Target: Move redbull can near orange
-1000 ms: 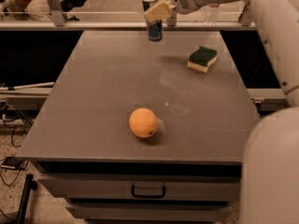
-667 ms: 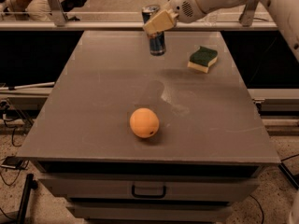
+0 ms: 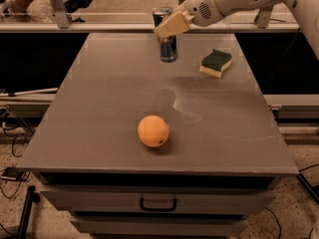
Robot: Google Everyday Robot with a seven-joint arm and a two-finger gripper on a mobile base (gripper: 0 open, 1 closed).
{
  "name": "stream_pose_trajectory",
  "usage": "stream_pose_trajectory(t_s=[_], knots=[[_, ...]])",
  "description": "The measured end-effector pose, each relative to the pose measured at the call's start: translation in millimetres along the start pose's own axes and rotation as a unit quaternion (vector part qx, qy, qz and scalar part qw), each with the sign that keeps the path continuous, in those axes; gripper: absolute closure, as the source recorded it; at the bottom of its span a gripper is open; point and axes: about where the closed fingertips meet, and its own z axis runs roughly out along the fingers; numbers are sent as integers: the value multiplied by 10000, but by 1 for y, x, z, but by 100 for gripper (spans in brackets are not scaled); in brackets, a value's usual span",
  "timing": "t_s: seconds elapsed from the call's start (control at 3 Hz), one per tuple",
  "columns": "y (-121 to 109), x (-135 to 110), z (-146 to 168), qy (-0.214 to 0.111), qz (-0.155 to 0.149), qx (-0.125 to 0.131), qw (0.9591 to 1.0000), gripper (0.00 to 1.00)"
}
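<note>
Redbull can (image 3: pixel 168 49), slim and dark blue with a silver top, hangs upright in the gripper (image 3: pixel 167 27), whose fingers clamp its upper half. A green-and-yellow sponge (image 3: pixel 216 62) lies near the gripper. The orange (image 3: pixel 153 131) sits well apart from it on the grey table (image 3: pixel 99 108).

- We see the cream-coloured gripper (image 3: pixel 168 26) at far centre, clasping the dark blue-and-silver redbull can (image 3: pixel 168 49).
- We see the orange (image 3: pixel 153 131), near centre: plain orange, one dark spot.
- We see the sponge (image 3: pixel 216 62), far right: dark green over pale yellow.
- We see the table (image 3: pixel 99 108): flat grey.
</note>
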Motion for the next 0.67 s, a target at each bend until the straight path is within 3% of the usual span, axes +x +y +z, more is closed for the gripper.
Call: stream_pose_trajectory(t_s=[0.33,0.67], knots=[[35,-5,-22,-321,36,-380,9988,100],[86,8,-44,-658,134,-665,9955,100]])
